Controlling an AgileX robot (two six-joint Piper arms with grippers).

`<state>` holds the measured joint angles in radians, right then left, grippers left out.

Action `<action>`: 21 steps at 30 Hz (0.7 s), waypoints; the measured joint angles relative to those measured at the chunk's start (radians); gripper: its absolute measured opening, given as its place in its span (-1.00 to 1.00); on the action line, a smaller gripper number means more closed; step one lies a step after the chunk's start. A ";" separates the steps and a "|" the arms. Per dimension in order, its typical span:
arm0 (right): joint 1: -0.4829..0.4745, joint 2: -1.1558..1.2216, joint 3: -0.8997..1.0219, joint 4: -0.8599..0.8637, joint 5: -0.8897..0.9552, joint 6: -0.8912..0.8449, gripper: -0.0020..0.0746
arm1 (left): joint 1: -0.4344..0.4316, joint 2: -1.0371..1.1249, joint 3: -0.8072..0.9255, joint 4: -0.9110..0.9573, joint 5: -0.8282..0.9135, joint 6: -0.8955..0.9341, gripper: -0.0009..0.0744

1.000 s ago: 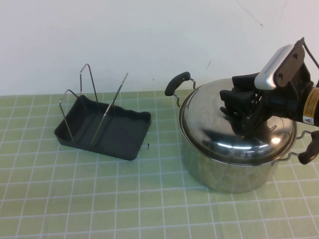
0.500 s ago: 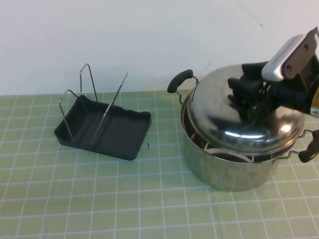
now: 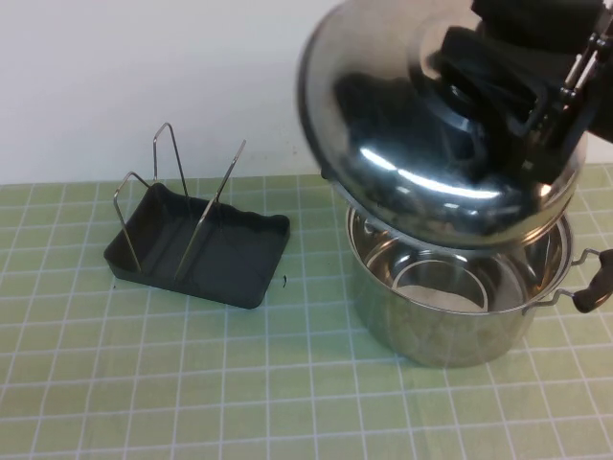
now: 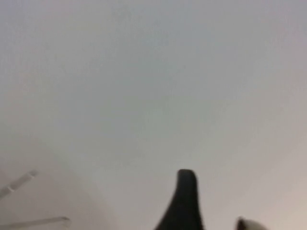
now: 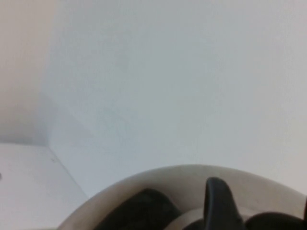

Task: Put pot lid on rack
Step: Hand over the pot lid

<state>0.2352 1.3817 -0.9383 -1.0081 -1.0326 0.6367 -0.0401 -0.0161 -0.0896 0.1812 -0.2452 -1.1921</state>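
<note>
The right gripper [image 3: 498, 91] was clamped on the black knob [image 3: 469, 81] of the pot lid [image 3: 412, 144], held tilted above the steel pot [image 3: 450, 307], dome facing the camera. The rack [image 3: 201, 249] sat well apart from the pot. The left gripper [image 4: 184, 201] was parted.

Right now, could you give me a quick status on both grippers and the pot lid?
Right gripper shut on pot lid knob, lid lifted clear above the pot. Left gripper out of the high view, partly open, whether moving unclear. Rack sits left, nothing in between.
</note>
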 joint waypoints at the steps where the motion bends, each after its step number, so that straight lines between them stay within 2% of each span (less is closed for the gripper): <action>1: 0.017 -0.015 0.000 -0.003 -0.010 0.019 -0.06 | 0.000 0.000 0.000 0.006 -0.009 -0.140 0.34; 2: 0.042 -0.032 0.000 -0.010 -0.017 0.040 -0.06 | 0.000 0.000 0.000 0.025 -0.014 -0.275 0.52; 5: 0.146 -0.057 0.000 -0.046 -0.020 0.083 -0.06 | 0.000 0.000 0.000 0.185 -0.069 -0.577 0.76; 9: 0.338 -0.058 0.000 -0.058 0.066 0.105 -0.06 | 0.000 0.000 0.000 0.424 -0.188 -0.858 0.84; 12: 0.477 -0.041 0.000 -0.012 0.151 0.043 -0.06 | 0.000 0.000 0.000 0.575 -0.237 -1.056 0.85; 16: 0.605 0.004 0.000 0.129 0.187 -0.114 -0.06 | 0.000 0.000 0.000 0.688 -0.310 -1.190 0.85; 21: 0.669 0.084 0.000 0.239 0.166 -0.179 -0.06 | 0.000 0.000 -0.002 0.725 -0.412 -1.230 0.85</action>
<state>0.9046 1.4657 -0.9383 -0.7691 -0.8664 0.4582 -0.0401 -0.0161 -0.0912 0.9060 -0.6573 -2.4225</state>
